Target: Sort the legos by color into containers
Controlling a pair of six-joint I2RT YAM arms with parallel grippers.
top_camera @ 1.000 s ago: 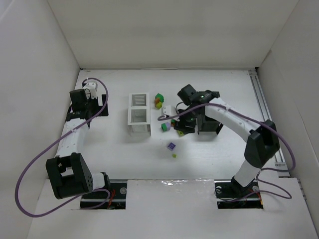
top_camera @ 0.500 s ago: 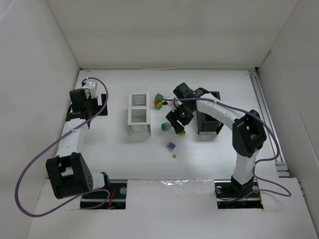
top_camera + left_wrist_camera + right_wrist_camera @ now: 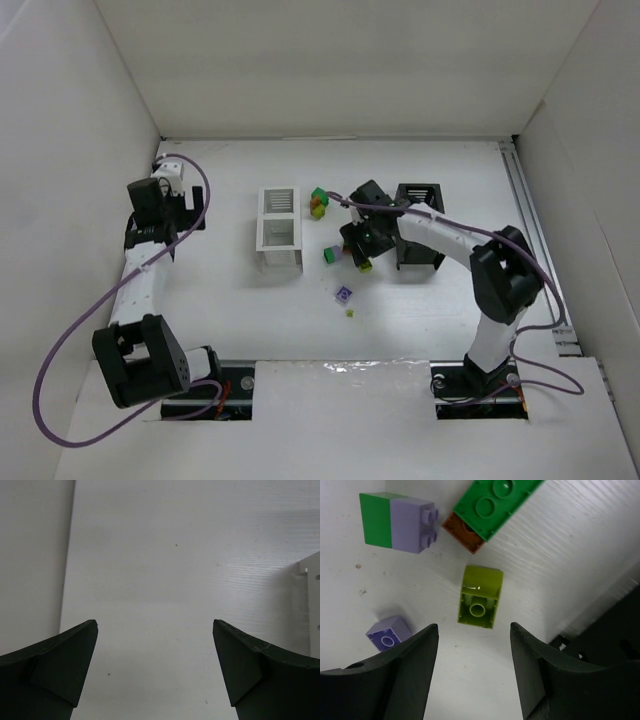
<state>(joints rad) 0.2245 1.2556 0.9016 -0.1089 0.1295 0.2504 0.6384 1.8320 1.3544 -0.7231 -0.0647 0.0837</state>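
Observation:
My right gripper (image 3: 472, 629) is open and empty, low over the table. Just ahead of its tips a yellow-green lego (image 3: 480, 596) lies with its hollow underside showing. Beyond it lie a green-and-lavender lego (image 3: 397, 521) and a long green lego on an orange one (image 3: 492, 505). A small lavender lego (image 3: 388, 632) sits by the left finger. From above, the right gripper (image 3: 358, 243) hovers between the white container (image 3: 279, 228) and the black container (image 3: 419, 238). My left gripper (image 3: 154, 625) is open over bare table, far left (image 3: 190, 208).
A lavender lego (image 3: 344, 295) and a tiny yellow-green piece (image 3: 350, 313) lie nearer the front. A green, orange and yellow cluster (image 3: 318, 203) sits beside the white box. The black container's corner (image 3: 615, 630) is close by the right finger. White walls enclose the table.
The right arm still crosses the black container, whose back end now shows; its gripper stays among the bricks. The left gripper has shifted slightly left and back.

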